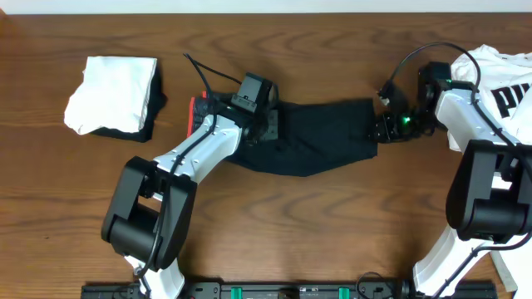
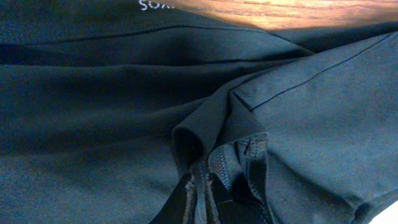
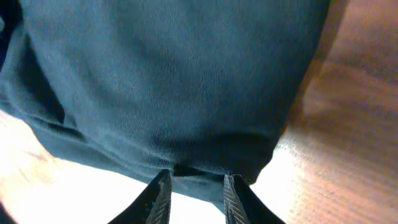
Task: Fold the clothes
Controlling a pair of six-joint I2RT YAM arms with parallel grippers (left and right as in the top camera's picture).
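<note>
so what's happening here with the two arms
Both arms are on a dark garment spread between them. The left gripper has one end bunched in a pinch; the right gripper sits at the opposite hem, grip unclear. A folded pile lies to the left, a white shirt waits on the right.

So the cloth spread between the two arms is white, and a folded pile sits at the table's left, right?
Not quite: the overhead view shows the spread cloth is black, not white. The folded pile does sit at the table's left.
</note>
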